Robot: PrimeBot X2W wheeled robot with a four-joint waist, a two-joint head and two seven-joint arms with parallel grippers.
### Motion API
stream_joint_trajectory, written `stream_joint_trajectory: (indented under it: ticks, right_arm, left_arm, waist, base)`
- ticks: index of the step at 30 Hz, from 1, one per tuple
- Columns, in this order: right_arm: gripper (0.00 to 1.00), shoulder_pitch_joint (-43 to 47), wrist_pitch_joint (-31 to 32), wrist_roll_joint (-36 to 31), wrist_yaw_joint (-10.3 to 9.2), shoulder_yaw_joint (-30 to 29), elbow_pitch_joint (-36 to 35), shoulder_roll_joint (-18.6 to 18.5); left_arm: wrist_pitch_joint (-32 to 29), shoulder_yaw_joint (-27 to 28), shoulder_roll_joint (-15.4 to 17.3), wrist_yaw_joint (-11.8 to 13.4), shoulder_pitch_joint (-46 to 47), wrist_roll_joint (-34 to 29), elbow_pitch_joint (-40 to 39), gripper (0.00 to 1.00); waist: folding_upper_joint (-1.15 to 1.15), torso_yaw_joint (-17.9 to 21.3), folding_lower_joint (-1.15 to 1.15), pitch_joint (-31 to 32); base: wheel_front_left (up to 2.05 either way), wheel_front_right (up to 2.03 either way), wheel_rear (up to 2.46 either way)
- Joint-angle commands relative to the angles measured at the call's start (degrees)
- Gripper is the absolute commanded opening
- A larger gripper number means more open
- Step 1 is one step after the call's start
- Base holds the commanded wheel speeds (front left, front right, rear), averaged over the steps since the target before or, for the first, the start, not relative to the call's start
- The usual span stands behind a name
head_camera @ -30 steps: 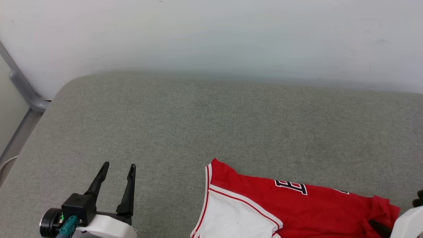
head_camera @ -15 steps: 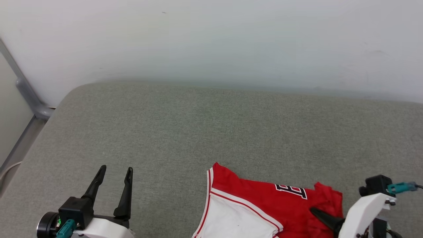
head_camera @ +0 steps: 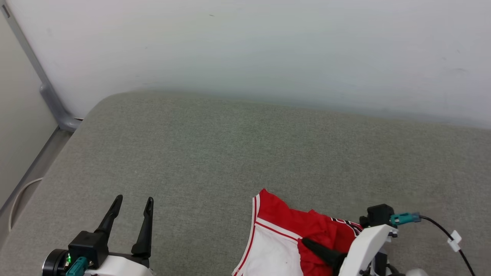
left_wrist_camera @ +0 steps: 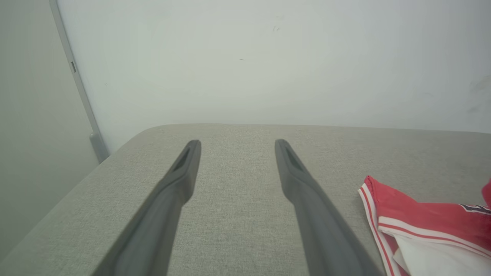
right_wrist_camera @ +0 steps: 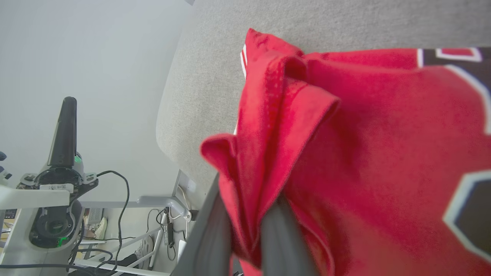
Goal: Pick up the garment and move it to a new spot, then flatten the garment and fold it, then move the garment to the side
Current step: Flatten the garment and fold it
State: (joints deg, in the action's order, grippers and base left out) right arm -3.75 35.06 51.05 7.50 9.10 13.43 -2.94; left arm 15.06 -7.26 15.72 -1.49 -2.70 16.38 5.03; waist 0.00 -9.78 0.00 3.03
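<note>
The garment (head_camera: 276, 230) sits bunched at the near edge of the grey cushion (head_camera: 230, 153), towards its right half, red cloth doubled over on itself beside the white sleeve. The right gripper (head_camera: 308, 244) has its fingers clenched on a red fold of it. The left gripper (head_camera: 134, 198) hovers over the cushion's near left part, well apart from the garment, fingers spread wide and holding nothing

The garment (head_camera: 284, 237), red with a white sleeve (black lettering partly hidden), lies bunched on grey fabric.
</note>
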Motion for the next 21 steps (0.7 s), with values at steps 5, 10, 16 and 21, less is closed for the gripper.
stream_joint_trajectory:
  ticks: [5,10,16,21]
  right_arm:
    - [0.0,-3.9,-4.8,1.9,-0.03,4.2,5.4,0.1]
    - [0.0,-7.5,-9.5,2.5,-0.03,7.4,11.5,0.1]
    - [1.0,-11.4,-14.0,1.0,-0.03,11.4,17.3,0.1]
    - [1.0,-12.8,-15.7,4.7,-0.03,16.1,16.5,0.1]
  left_arm:
    - [0.1,0.0,-0.2,0.0,-0.4,-0.1,0.0,1.0]
    - [0.1,-0.2,-0.5,-0.1,-0.3,-0.1,0.2,1.0]
    - [0.1,-0.1,-0.7,-0.3,0.6,-0.2,0.3,1.0]
    - [0.1,-0.1,-0.5,-0.3,0.2,-0.3,0.8,1.0]
  waist:
    - [0.0,-1.1,0.0,-0.2]
    - [0.0,-2.2,0.0,-0.7]
    - [0.0,-3.0,0.0,-1.7]
    - [0.0,-3.0,0.0,-1.4]
  base:
    - [0.0,0.0,0.0]
    - [0.0,0.0,0.0]
    - [0.0,0.0,0.0]
    - [0.0,0.0,0.0]
